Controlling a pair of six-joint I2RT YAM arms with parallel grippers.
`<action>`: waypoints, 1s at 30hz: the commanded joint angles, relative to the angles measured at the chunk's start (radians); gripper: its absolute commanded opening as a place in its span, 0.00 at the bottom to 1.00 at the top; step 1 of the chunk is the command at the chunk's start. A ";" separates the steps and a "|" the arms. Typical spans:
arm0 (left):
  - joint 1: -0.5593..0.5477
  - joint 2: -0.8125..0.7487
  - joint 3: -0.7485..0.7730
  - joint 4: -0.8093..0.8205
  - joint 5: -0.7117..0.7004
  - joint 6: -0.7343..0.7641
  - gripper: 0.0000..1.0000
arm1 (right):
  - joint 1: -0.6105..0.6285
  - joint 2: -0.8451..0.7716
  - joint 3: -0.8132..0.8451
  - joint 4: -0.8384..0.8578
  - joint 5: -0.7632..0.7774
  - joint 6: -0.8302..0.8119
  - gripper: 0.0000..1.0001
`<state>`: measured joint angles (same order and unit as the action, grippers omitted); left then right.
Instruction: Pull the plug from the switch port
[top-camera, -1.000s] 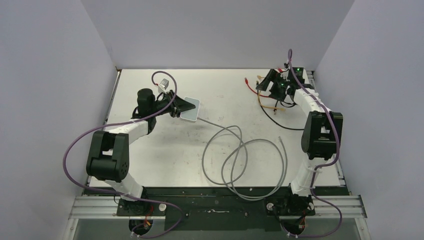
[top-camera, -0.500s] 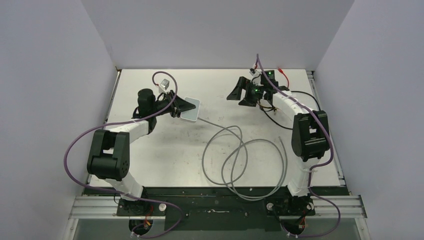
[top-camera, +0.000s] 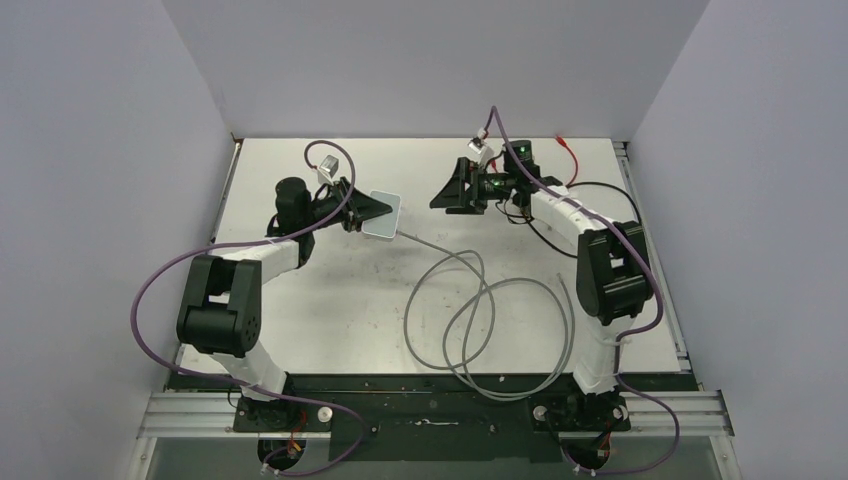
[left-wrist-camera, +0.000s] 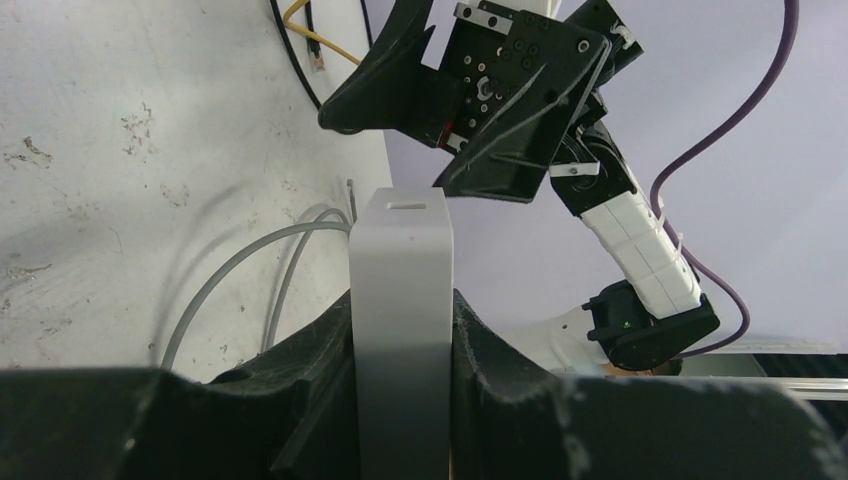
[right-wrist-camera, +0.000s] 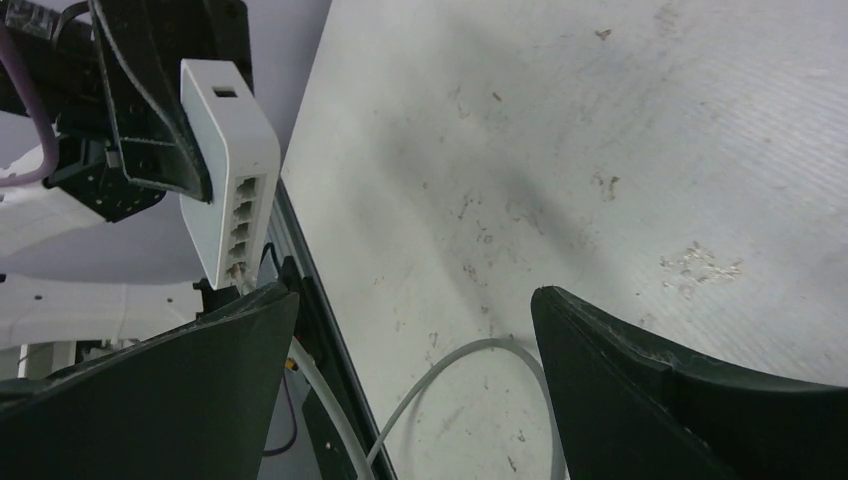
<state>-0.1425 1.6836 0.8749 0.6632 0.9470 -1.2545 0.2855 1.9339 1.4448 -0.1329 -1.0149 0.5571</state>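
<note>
Switch (top-camera: 383, 213): light-grey box held clear of the worktop (top-camera: 320, 300) at left-centre, a broad face up, its row of sockets facing the right hand.
Plug (right-wrist-camera: 238, 270): sits in the end socket of the row, mostly hidden behind a finger in the right wrist view; the grey cable (top-camera: 470, 300) runs from it down to loose loops on the worktop.
Left hand (top-camera: 372, 210): closed on the switch, one finger pressed against each broad face.
Right hand (top-camera: 445, 190): fingers spread wide, holding nothing.
Change from a second ago: the right hand has swung from the far right corner towards the middle and now points at the switch; a red cable (top-camera: 566, 146) now lies uncovered at the far right edge.
Switch and right hand: near but apart, with bare worktop between the fingertips and the socket edge; the plug and the start of the cable lie to one side of the gap between the fingers.
Switch and left hand: touching, with the socket end sticking out past the fingertips.
</note>
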 joint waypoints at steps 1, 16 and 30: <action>-0.001 0.006 0.019 0.109 0.017 -0.033 0.00 | 0.046 -0.013 0.000 0.096 -0.116 -0.020 0.90; -0.001 0.009 0.022 0.130 0.017 -0.043 0.00 | 0.135 0.023 0.021 0.161 -0.165 0.040 0.95; -0.001 0.018 0.030 0.128 0.014 -0.046 0.00 | 0.171 0.013 0.011 0.199 -0.227 0.073 0.88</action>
<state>-0.1425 1.7004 0.8749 0.7155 0.9508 -1.2881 0.4431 1.9602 1.4414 -0.0086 -1.1969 0.6239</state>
